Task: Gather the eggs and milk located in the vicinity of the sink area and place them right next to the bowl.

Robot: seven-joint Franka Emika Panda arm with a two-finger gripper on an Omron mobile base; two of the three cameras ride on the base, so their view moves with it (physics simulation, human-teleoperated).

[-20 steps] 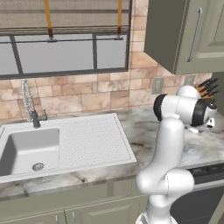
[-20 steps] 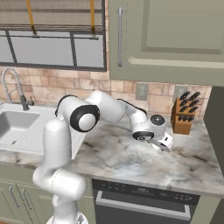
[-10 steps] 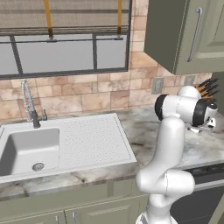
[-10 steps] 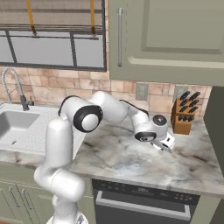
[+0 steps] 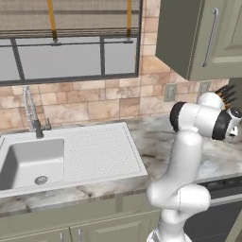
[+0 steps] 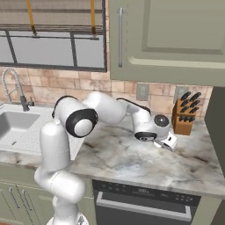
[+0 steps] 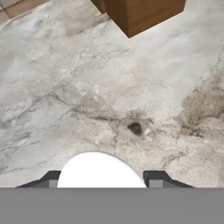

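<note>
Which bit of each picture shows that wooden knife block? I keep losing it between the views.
Left base view: knife block at the far right edge, its dark handles poking out behind the arm's elbow.
Right base view: knife block at right, standing against the tiled wall.
Hand view: its brown wooden base at the top edge.
Shared landmark: the marble counter it stands on.

Even, bright rendered light, soft shadows on marble counter (image 7: 65, 87), no glare, slight pixel blur
</note>
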